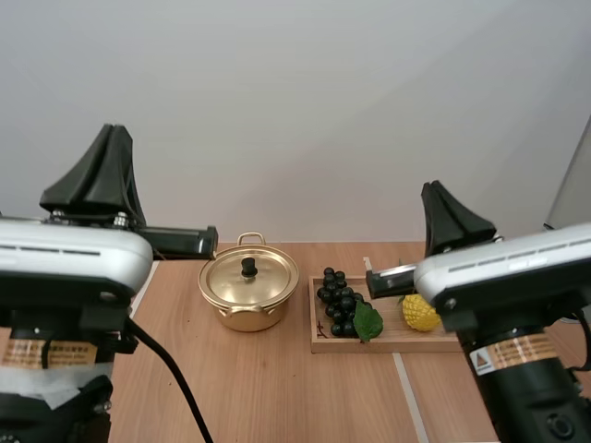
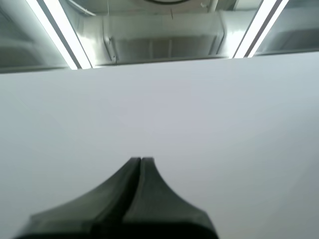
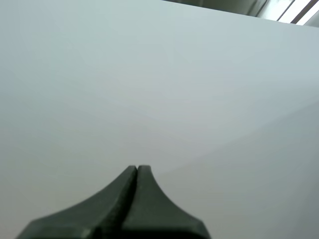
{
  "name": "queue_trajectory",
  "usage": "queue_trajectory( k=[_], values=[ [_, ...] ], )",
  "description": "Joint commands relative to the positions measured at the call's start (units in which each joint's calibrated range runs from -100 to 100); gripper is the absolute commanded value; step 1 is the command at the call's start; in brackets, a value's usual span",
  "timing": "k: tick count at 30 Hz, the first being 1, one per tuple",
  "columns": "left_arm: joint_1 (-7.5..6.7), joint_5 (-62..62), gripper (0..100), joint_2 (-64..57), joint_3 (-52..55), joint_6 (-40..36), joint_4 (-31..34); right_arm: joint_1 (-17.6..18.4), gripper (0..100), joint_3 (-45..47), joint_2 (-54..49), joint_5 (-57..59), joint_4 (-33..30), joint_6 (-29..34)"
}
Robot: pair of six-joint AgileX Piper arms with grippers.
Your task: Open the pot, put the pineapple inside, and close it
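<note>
High view: grapes (image 1: 338, 300) lie beside pineapple (image 1: 420, 314) on tray (image 1: 388, 343); left tool (image 1: 113, 129), right tool (image 1: 430, 187) both clenched empty.

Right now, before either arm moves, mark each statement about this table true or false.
1. The lid sits on the pot. True.
2. The pineapple lies inside the pot. False: it lies on the tray, beside the grapes.
3. The left fingers stand apart. False: they lie shut together, holding nothing.
4. The right fingers are shut. True.
5. The pot stands on the table, off the tray. True.
</note>
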Motion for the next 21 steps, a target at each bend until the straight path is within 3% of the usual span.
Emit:
queue_trajectory(
  k=[1,3,12,15,21],
  values=[
    [-0.2,12.9,0,2.2,-7.9,0.1,0.0,0.0,0,-8.7,-0.3,19.8,-0.2,0.0],
    [-0.2,17.5,0,5.2,-12.8,0.1,0.0,0.0,0,-15.2,1.4,30.5,-0.1,0.0],
    [-0.12,41.3,0,17.8,-33.0,0.1,0.0,0.0,0,-39.4,12.7,60.1,-0.6,0.0],
    [-0.12,49.3,0,22.3,-39.3,0.2,0.2,-0.3,0,-45.2,17.2,67.7,-0.7,-2.6],
    [1.24,69.0,0,32.8,-51.9,0.2,0.4,-1.1,0,-57.5,29.5,91.8,-0.4,-4.1]
  ],
)
